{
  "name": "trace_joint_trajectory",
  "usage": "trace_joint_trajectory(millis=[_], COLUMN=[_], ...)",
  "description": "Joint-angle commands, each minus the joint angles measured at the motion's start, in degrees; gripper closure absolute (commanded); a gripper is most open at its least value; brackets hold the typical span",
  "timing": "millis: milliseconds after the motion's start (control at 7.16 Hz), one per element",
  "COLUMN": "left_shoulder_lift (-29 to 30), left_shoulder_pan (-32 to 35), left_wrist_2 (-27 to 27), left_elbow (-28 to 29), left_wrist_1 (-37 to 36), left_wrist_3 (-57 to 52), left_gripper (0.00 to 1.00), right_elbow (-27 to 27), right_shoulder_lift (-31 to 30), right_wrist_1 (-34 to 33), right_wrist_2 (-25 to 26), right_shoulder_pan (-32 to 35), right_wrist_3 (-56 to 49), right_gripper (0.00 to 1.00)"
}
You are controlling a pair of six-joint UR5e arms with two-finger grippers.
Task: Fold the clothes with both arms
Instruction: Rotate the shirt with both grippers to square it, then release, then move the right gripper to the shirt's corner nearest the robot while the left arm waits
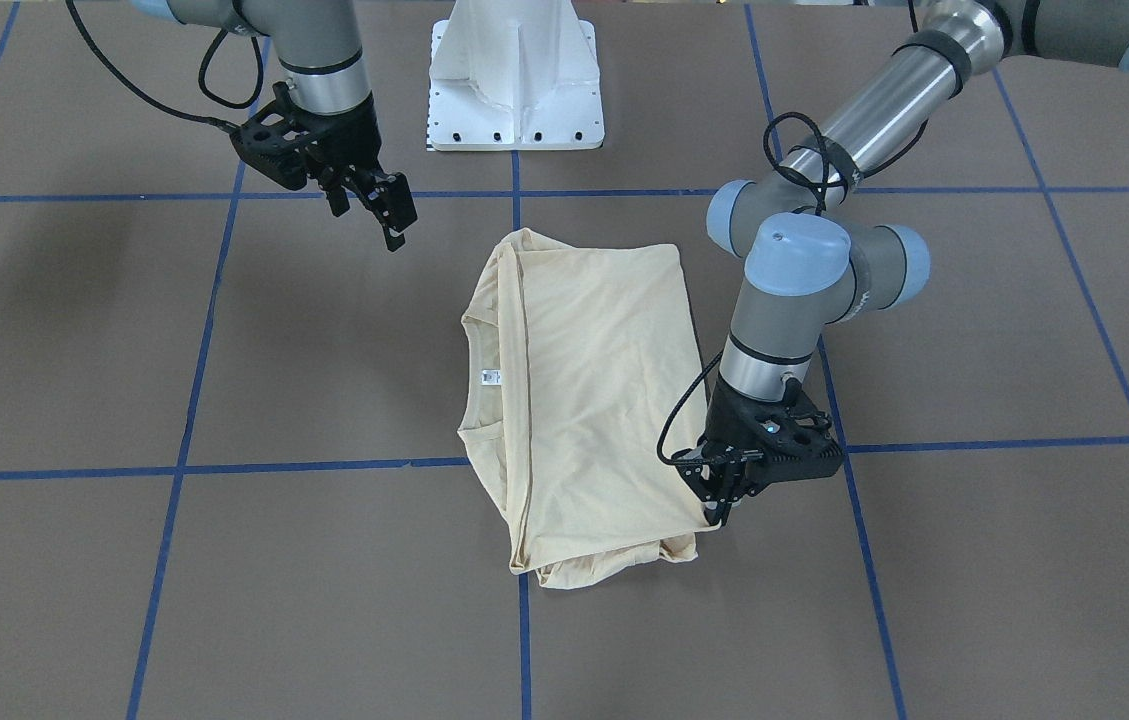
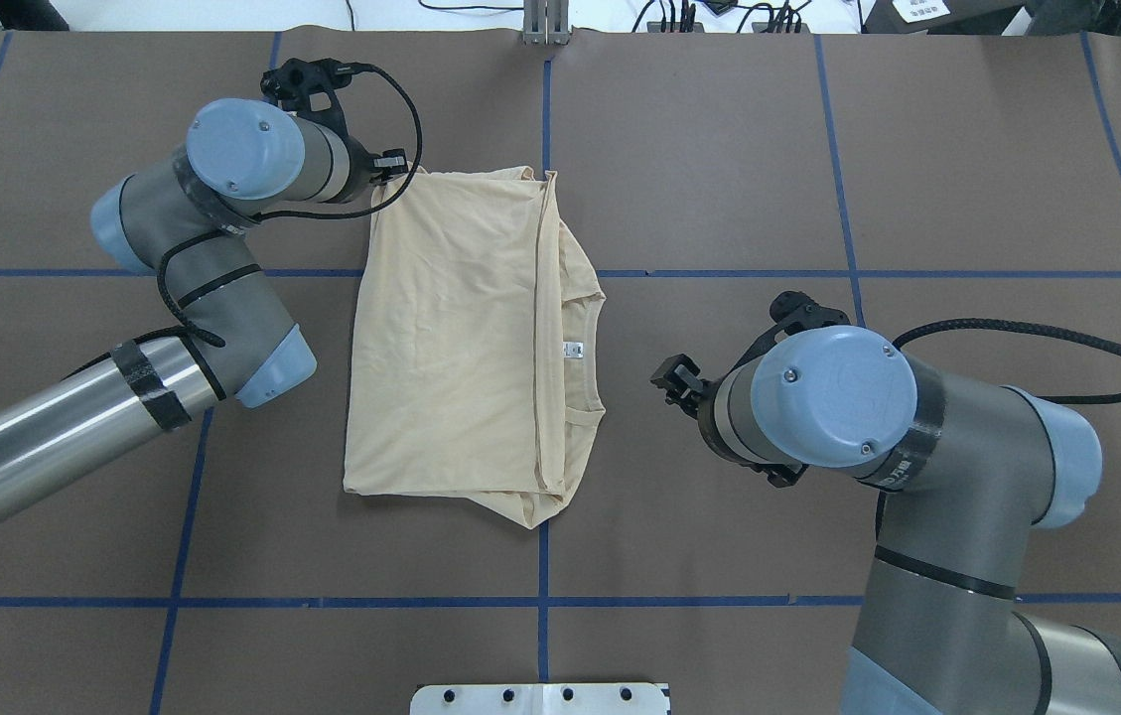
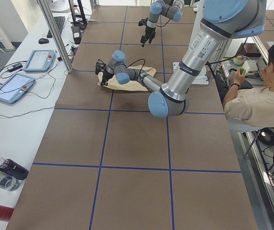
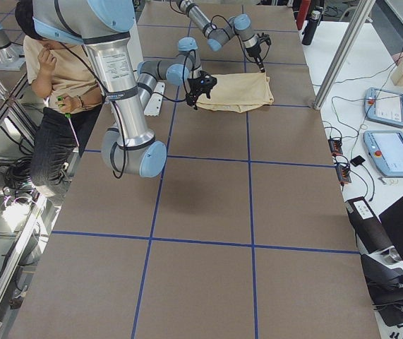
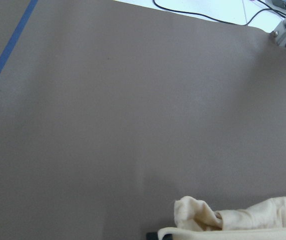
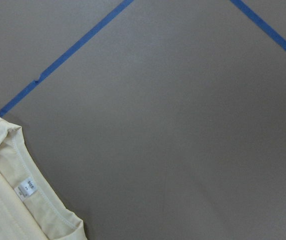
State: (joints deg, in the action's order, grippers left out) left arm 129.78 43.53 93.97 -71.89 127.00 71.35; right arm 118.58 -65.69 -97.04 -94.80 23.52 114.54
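On the left, the left end effector (image 1: 721, 505) sits low at the far corner of the shirt (image 2: 451, 338). Its fingers are drawn narrow, and as best we can judge the corner cloth is pinched between them. Its wrist camera shows a bunched bit of hem at the bottom edge. We read this as a hold taken to pull this corner straight, and about to be let go.

In the middle, the shirt lies flat on the desk (image 2: 818, 179), folded into a rough rectangle with no sleeve loose. Its collar (image 6: 47, 200) faces the right arm. A small white neck label (image 2: 573, 349) sits just inside the collar, but its print is too small to read. We see no other writing on the cloth.

On the right, the right end effector (image 1: 371, 212) hovers over bare desk beside the collar edge. Its fingers are spread wide and hold nothing, so it is probably positioned to take its own corner.
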Motion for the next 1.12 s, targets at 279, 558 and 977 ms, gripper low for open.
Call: trace_joint_trajectory(millis=[279, 558, 977], left_shoulder_lift=[-4.1, -8.8, -8.8], left_shoulder_pan=[3.0, 3.3, 3.3], left_wrist_2=[4.7, 5.6, 5.4], left_elbow=[-5.4, -11.4, -11.6], left_wrist_1=[-0.2, -0.3, -0.4], left_wrist_3=[-1.9, -1.8, -1.2], left_gripper=[0.35, 0.34, 0.33], right_elbow=[-8.8, -10.2, -19.7], right_shoulder_lift=[4.4, 6.2, 12.7], right_wrist_1=[11.3, 12.0, 13.7], right_wrist_2=[5.4, 10.6, 18.8], right_shoulder_pan=[-5.5, -10.7, -14.0], right_wrist_3=[6.4, 18.7, 32.1], right_gripper=[0.0, 0.0, 0.16])
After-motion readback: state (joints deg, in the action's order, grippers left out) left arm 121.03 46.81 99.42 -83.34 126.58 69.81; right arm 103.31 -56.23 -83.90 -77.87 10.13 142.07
